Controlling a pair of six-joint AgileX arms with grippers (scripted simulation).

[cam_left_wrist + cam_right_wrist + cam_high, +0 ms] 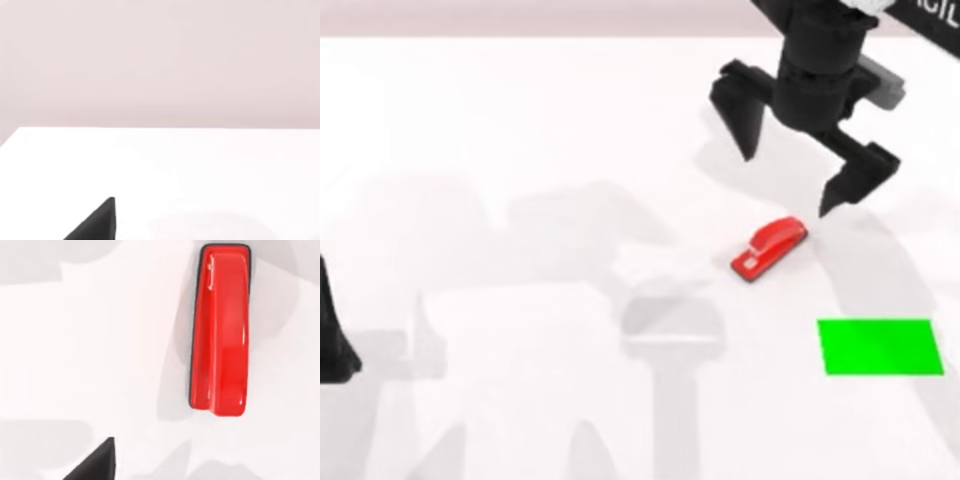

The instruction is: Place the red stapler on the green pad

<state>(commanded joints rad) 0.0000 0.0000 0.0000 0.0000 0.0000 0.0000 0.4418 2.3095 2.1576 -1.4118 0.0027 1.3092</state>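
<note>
The red stapler (769, 248) lies slanted on the white table, right of centre, its white-grey patch at the near-left end. The right wrist view shows the stapler (222, 335) lying lengthwise ahead of one dark fingertip (100, 462). My right gripper (788, 178) hangs open above the table just behind the stapler, with nothing between its widely spread fingers. The green pad (880, 347) lies flat and bare to the near right of the stapler. My left arm (332, 345) is parked at the left edge; one fingertip (102, 220) shows over bare table.
The white table (520, 150) carries only grey shadows of the arms. Its far edge meets a pale wall (160, 60).
</note>
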